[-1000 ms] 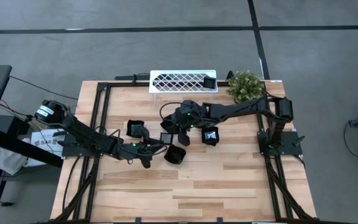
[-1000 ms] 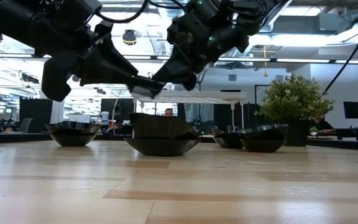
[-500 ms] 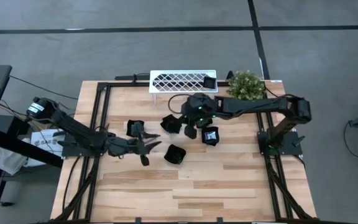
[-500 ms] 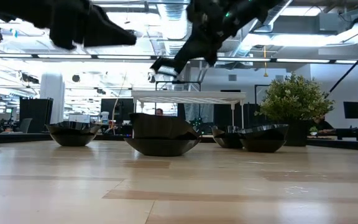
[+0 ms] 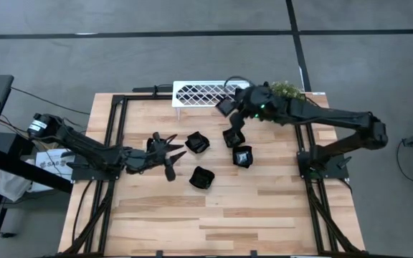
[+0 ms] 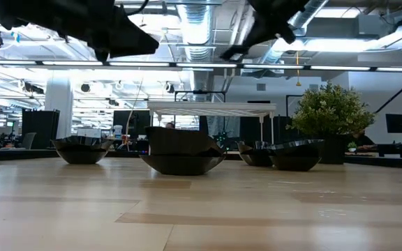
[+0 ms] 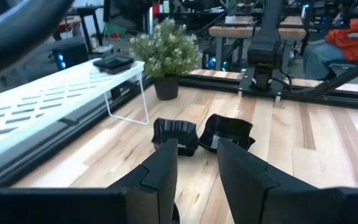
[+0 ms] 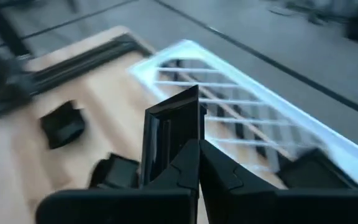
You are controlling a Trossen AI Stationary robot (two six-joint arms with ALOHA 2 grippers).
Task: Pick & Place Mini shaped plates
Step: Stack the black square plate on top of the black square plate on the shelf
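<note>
A robotics lab in a large open office hall is shown — a wooden table (image 5: 228,215) framed with black rails stands on grey carpet, and behind it exposed ceiling ducts (image 6: 194,17), strip lights and rows of desks with monitors (image 6: 396,123) are seen

- Mini shaped plates (image 5: 201,177): glossy black, all of them, including the one on the rack (image 7: 112,62).
- Rack (image 5: 199,94): white, open diamond-lattice top, white wire legs.
- Table (image 5: 264,215): light wood planks, mixed pale and honey tones, visible grain; black metal frame rails along the edges.
- Plant (image 6: 330,111): green foliage with pale flecks, dark pot.
- Left gripper (image 5: 171,153) and right gripper (image 5: 228,107): black.
- Floor (image 5: 120,50): grey, dark seam lines.
</note>
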